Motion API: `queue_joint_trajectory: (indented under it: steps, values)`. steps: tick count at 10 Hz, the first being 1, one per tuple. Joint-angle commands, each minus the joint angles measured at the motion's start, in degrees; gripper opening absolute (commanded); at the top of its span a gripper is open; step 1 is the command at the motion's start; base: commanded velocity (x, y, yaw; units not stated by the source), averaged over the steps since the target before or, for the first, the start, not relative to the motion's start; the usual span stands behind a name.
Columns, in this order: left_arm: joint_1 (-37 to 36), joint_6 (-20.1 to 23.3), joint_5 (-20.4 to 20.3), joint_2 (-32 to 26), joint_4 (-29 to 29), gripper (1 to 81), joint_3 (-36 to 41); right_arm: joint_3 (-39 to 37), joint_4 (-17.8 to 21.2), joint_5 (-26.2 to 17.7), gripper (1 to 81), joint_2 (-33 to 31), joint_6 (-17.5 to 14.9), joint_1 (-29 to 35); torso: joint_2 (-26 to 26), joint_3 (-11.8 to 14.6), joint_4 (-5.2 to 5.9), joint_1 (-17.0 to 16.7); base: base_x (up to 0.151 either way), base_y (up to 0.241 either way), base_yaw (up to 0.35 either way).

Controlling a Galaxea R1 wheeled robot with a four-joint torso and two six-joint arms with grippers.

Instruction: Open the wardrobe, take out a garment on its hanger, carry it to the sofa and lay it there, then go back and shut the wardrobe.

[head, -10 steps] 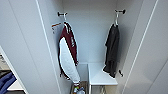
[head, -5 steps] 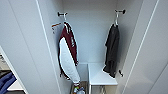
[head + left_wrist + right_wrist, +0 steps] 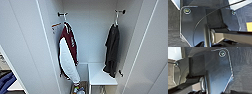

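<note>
Head view: the wardrobe (image 3: 30, 45) stands open; the garment (image 3: 112, 50) hangs on its hanger (image 3: 116, 21), right of a dark red garment (image 3: 70, 42). Grippers' opening: cannot tell.

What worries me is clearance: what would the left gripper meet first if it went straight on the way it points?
Most likely the robot's own dark plate, seen in the left wrist view; nothing nearer shows in that line, though depth is unclear.
</note>
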Motion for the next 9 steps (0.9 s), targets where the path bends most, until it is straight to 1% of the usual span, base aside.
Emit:
queue_joint_trajectory:
  steps: [1, 2, 3, 4, 7, 9]
  values:
    - [-1.8, 19.5, -0.1, 0.8, -20.9, 81.1, 0.3, -0.4, -18.3, -0.4, 81.1, 0.1, 15.6, 1.7, 0.0, 0.0, 0.0, 0.0, 0.0, 0.0, 0.0]
    - [-2.1, 20.5, 0.7, 0.6, -21.8, 81.1, 0.3, -0.2, -23.3, -0.5, 81.1, 0.2, 19.3, 1.7, 0.0, 0.0, 0.0, 0.0, 0.0, 0.0, 0.0]
    - [-2.4, 20.7, 2.1, 0.0, -21.3, 81.1, 1.2, 0.0, -24.1, -0.5, 81.1, -0.2, 19.7, 1.7, 0.0, 0.0, 0.0, 0.0, 0.0, 0.0, 0.0]
    - [-2.7, 20.8, 2.2, -0.7, -21.1, 81.1, 2.6, 0.8, -24.1, -0.6, 81.1, 0.0, 19.7, 1.8, 0.0, 0.0, 0.0, 0.0, 0.0, 0.0, 0.0]
    - [-3.6, 21.0, 2.5, -1.5, -20.7, 81.1, 2.1, 0.7, -23.9, -1.4, 81.1, 0.4, 19.7, 1.3, 0.0, 0.0, 0.0, 0.0, 0.0, 0.0, 0.0]
    - [-3.7, 21.0, 2.6, -0.9, -19.9, 81.1, 2.2, 1.1, -23.9, -1.4, 81.1, 0.5, 19.7, 1.3, 0.0, 0.0, 0.0, 0.0, 0.0, 0.0, 0.0]
